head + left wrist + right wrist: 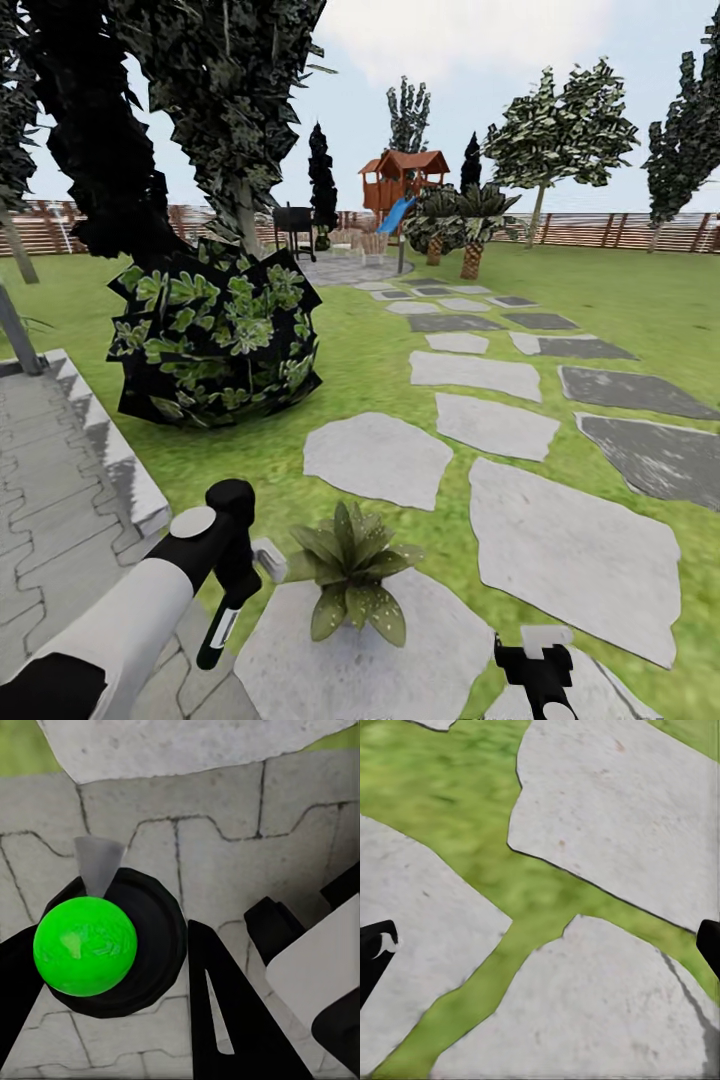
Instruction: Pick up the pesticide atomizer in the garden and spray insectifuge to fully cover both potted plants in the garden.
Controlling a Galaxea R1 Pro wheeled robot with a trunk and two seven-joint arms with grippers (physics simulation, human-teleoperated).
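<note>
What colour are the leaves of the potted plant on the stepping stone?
Green with pale speckles, on the potted plant; head view shows it best.

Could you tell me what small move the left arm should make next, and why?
Probably turn the left gripper so the pesticide atomizer it holds aims at the potted plant just to its right, then spray. In the head view the bottle hangs downward over the paving, its end facing the ground rather than the leaves.

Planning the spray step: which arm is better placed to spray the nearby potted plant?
Left. The left gripper holds the pesticide atomizer beside the potted plant. The right gripper, jaws open, holds nothing above the stepping stones.
</note>
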